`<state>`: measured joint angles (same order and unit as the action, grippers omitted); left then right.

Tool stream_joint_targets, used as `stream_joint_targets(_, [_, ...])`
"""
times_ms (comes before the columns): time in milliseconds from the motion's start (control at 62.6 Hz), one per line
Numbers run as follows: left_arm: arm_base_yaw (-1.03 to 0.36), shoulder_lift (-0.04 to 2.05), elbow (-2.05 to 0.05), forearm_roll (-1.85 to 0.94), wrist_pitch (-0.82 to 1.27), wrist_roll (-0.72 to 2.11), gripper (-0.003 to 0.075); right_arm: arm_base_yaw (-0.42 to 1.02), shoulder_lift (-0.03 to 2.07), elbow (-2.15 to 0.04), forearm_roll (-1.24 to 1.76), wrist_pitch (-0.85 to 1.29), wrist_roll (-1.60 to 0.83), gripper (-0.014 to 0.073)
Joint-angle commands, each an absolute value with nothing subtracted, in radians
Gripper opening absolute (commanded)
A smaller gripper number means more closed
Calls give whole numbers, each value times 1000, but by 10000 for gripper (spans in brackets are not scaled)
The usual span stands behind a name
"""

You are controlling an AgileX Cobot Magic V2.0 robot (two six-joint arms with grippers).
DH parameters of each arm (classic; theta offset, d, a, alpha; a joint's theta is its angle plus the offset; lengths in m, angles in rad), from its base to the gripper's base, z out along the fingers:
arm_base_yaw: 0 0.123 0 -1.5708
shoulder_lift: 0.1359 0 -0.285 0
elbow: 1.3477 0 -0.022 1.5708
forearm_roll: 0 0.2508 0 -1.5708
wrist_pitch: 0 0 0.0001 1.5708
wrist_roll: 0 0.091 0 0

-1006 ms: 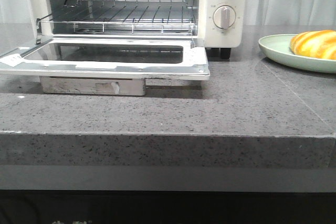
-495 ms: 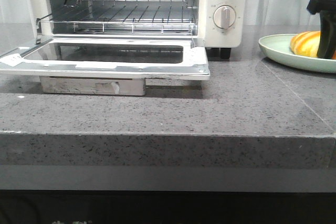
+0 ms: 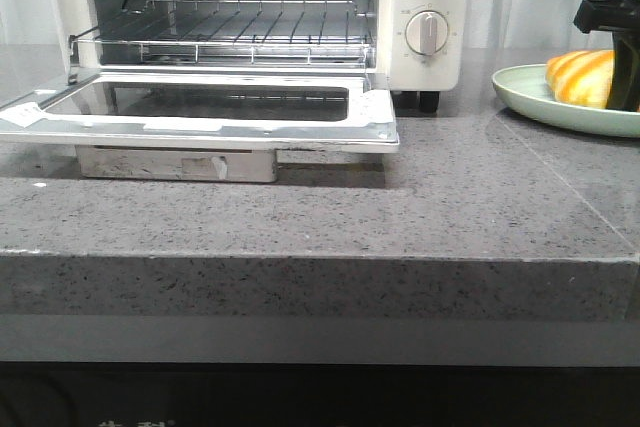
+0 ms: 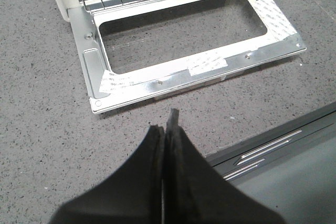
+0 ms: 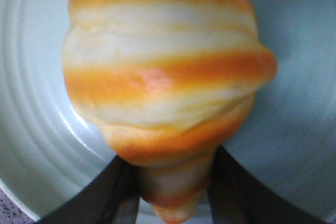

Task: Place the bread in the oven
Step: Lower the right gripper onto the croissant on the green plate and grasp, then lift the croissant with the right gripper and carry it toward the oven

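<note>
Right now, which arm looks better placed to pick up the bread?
The right: its end effector already straddles the bread on the plate. The left end effector is shut, over bare counter before the oven door.

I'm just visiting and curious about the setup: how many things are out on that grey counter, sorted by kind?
Ovens: 1, the cream oven with its door down.
Plates: 1, the pale green plate.
Bread rolls: 1, the striped bread on that plate, between the right gripper fingers.
Total: 3
</note>
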<state>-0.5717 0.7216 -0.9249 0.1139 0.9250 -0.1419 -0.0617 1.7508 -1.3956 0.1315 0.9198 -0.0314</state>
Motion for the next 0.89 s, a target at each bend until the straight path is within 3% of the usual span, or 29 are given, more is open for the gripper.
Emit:
stream_joint_targets(0, [-572, 719, -950, 116, 854, -149, -18, -67, 1663, -1422, 122, 914, -49, 121])
stream_joint_targets(271, [-572, 719, -950, 134, 846, -149, -18, -67, 1476, -1389, 122, 961, -56, 121])
stream_joint_targets(495, [-572, 719, -950, 134, 837, -149, -18, -40, 1224, -1169, 164, 953, -82, 121])
stream_joint_targets(686, [-572, 719, -950, 134, 817, -149, -18, 97, 1069, -1052, 199, 961, -105, 121])
stream_joint_targets(878, [-572, 719, -950, 134, 817, -149, -18, 310, 1063, -1071, 256, 921, -102, 121])
